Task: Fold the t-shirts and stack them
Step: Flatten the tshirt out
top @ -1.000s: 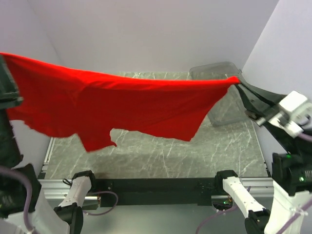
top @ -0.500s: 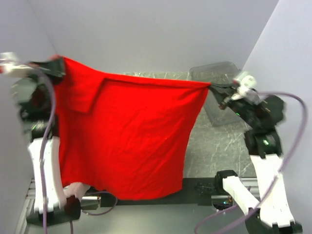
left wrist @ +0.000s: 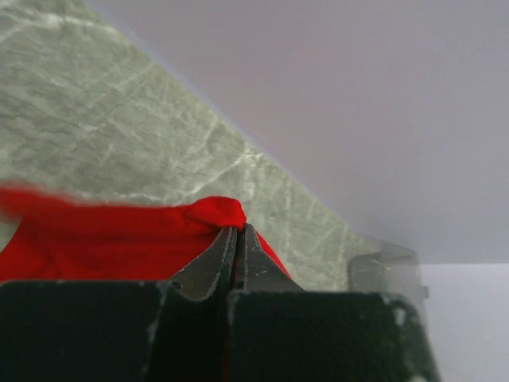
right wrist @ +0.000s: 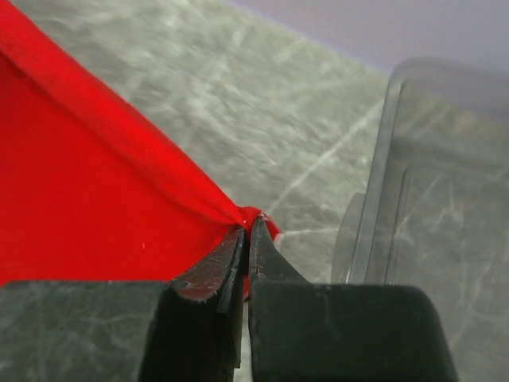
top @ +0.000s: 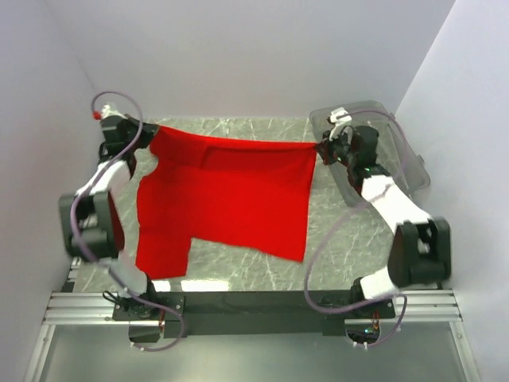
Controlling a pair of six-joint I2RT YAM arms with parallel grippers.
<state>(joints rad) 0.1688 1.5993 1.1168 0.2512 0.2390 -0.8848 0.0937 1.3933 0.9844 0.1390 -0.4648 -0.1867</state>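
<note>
A red t-shirt (top: 223, 195) hangs stretched between my two grippers over the far half of the marble table, its lower edge draping towards the table. My left gripper (top: 147, 135) is shut on its far left corner; in the left wrist view the cloth (left wrist: 119, 239) bunches at the closed tips (left wrist: 236, 228). My right gripper (top: 320, 148) is shut on its far right corner; in the right wrist view the cloth (right wrist: 87, 191) pulls taut from the closed tips (right wrist: 248, 224).
A clear plastic bin (top: 382, 151) stands at the back right, close beside my right gripper, and shows in the right wrist view (right wrist: 429, 175). The marble table (top: 350, 247) has white walls on three sides. The black rail (top: 254, 302) runs along the near edge.
Both arms have swung from high and near the camera out to the far side and down. The shirt, held up and spread before, now hangs lower and further back.
</note>
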